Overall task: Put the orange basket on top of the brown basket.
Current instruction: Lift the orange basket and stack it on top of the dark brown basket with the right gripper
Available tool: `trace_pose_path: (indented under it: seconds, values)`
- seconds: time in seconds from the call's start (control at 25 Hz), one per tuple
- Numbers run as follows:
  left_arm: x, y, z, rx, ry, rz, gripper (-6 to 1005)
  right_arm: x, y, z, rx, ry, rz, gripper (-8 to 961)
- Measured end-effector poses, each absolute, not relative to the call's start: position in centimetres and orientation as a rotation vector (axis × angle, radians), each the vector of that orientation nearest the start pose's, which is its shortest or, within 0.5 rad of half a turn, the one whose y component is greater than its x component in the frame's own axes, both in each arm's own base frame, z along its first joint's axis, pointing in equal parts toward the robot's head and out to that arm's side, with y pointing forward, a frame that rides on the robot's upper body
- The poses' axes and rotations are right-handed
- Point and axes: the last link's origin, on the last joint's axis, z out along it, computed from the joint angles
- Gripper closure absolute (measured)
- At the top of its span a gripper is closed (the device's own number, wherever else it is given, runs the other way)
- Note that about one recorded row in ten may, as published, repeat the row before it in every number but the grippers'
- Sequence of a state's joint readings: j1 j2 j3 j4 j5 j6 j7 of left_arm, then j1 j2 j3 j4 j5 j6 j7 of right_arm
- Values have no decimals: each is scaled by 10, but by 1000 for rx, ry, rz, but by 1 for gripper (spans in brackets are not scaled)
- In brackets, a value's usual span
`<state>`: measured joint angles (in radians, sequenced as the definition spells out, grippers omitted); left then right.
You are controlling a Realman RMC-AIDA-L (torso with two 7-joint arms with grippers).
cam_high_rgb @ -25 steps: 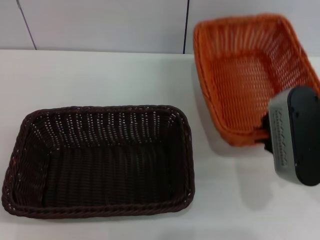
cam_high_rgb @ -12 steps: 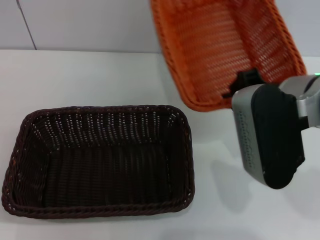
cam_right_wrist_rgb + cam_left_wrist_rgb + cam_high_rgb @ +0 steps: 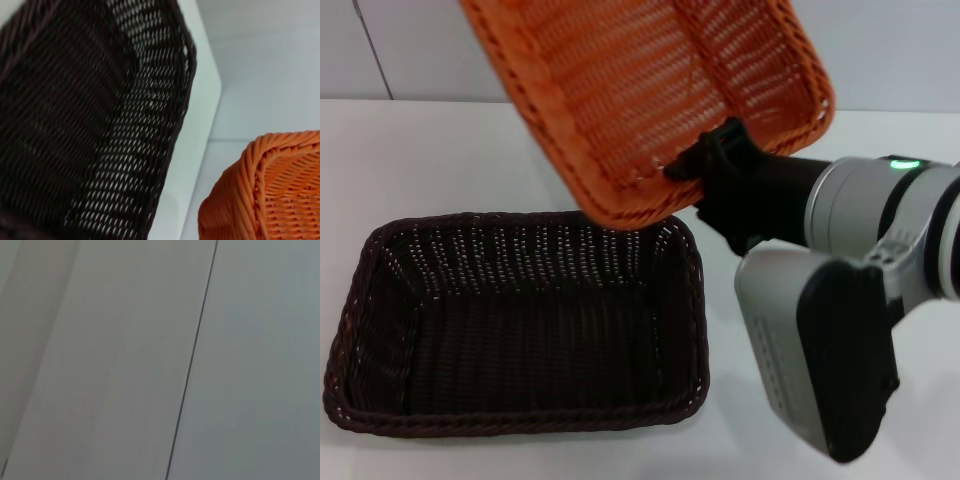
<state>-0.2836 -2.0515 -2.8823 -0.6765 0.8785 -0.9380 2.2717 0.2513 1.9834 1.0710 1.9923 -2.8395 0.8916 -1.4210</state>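
Fingers of the right gripper (image 3: 705, 165): black, clamped on the near rim of the orange basket (image 3: 650, 95), one finger visible over the braided edge. The basket is held clear of the table (image 3: 450, 160), tilted, its open side facing the camera, its near left corner hanging above the far right corner of the brown basket (image 3: 520, 320).

Change over the last second: a second ago the orange basket sat far right on the table with the gripper at its near right edge. Half a second ago it was lifted and carried partway left. Now it is farther left again and overlaps the brown basket's far rim in the head view. The right arm's silver and black wrist housing has swung in with it and now fills the near right of the scene.

The brown basket is unmoved, flat on the white table at near left, open side up.

Right wrist view: brown basket (image 3: 90, 125) weave fills most of the frame, a corner of the orange basket (image 3: 270, 190) beside it, white table edge (image 3: 200, 125) between them.

Left gripper: not in view; left wrist camera shows only a pale panelled surface (image 3: 100, 365) with a dark seam.
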Motion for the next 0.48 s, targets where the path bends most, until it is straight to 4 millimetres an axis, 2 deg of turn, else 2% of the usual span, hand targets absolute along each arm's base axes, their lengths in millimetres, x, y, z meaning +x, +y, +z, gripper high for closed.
trace_pose_path:
  seconds: [0.24, 0.48]
  values:
    - [-428, 275, 226, -927, -619, -745, 140, 65, 277, -20, -2168, -1244, -239, 835]
    - [-429, 272, 225, -924, -625, -742, 140, 70, 273, -22, -2184, -1309, -173, 834]
